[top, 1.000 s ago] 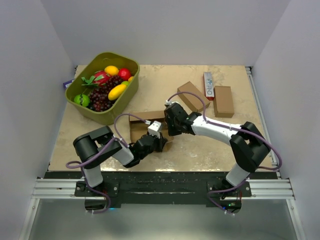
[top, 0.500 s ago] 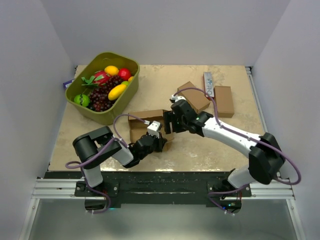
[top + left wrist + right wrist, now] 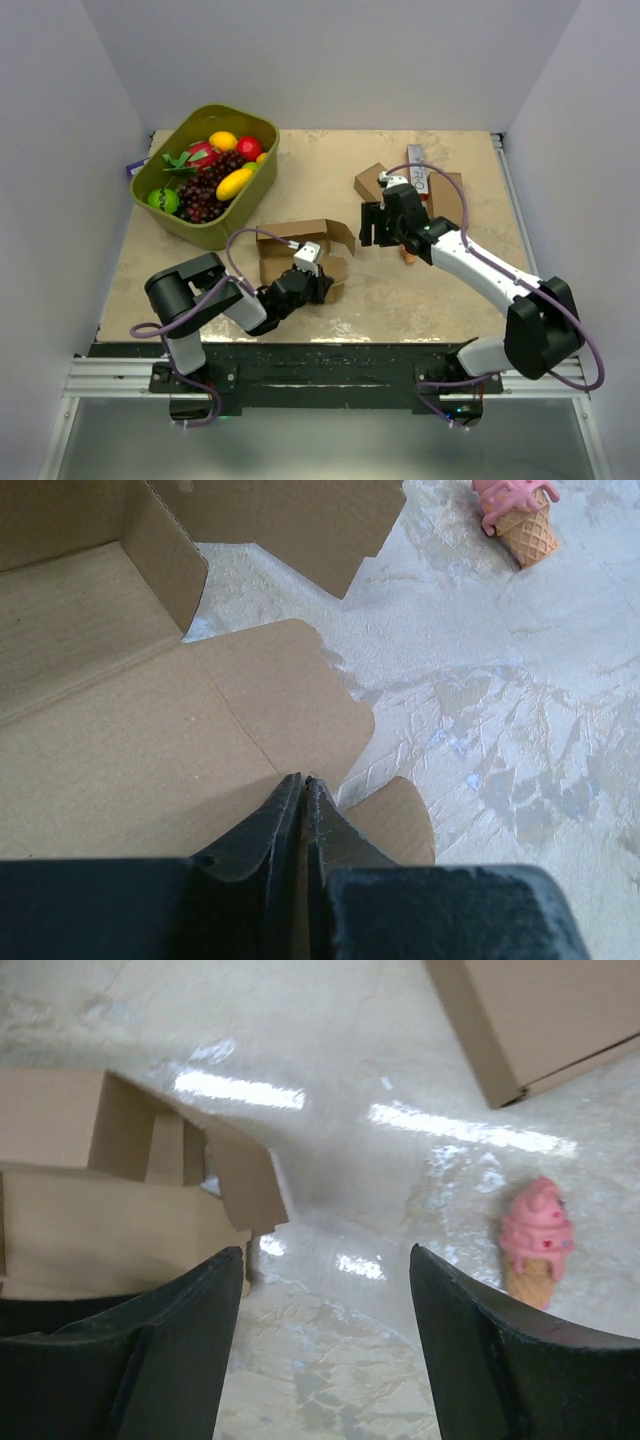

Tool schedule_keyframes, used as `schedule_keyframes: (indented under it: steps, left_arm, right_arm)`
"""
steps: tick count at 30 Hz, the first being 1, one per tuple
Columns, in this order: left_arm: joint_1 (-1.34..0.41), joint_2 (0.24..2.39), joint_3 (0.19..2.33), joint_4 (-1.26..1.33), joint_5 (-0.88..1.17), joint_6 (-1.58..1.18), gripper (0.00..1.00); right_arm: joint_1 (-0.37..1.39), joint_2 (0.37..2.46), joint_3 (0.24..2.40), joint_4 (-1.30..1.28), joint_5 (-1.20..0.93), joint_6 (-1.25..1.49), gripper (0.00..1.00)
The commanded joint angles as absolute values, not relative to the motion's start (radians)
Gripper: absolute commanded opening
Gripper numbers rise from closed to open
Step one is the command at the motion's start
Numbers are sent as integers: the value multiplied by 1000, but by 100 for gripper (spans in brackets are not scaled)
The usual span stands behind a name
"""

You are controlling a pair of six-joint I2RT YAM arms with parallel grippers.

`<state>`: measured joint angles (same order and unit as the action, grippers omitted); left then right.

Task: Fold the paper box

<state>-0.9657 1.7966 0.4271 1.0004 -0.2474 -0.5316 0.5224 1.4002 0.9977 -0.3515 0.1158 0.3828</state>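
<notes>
Paper box [image 3: 285, 258], lid open and flaps splayed, lies near centre of table [image 3: 330, 160]. L gripper [image 3: 303, 780] sits at its 5 o'clock edge, jaws pinched shut on a cardboard panel. R gripper [image 3: 325, 1260] hovers at box's 3 o'clock w/ jaws spread, empty (toy ice-cream cone [image 3: 535, 1245] just beyond). Fruit bin [image 3: 212, 232] at 10 o'clock.

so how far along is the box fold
Early. Done: the paper box has its walls up, lid and flaps splayed open. In hand: the left gripper pinches its near panel; the right gripper hangs open, empty. Left: tucking flaps, closing lid.
</notes>
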Motion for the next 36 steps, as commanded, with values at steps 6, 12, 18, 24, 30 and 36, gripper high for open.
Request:
schedule_keyframes:
  steps: [6, 12, 18, 24, 30, 36]
  left_arm:
    - [-973, 1801, 436, 870, -281, -543, 10]
    - [-973, 1802, 456, 833, -287, -545, 9]
    - [-973, 1810, 477, 789, -299, -552, 9]
    - [-973, 1816, 497, 739, -304, -552, 9]
    - [-973, 1821, 509, 735, -302, -551, 8]
    - [-973, 1816, 509, 735, -301, -548, 8]
  right_arm:
    - [543, 1380, 865, -124, -21, 282, 68]
    - [587, 1480, 864, -34, -3, 250, 61]
    - [609, 1566, 885, -5, 47, 227, 42]
    - [624, 1568, 896, 17, 60, 212, 9]
    - [678, 1539, 917, -52, 98, 216, 0]
    - [730, 1546, 948, -126, 114, 274, 0]
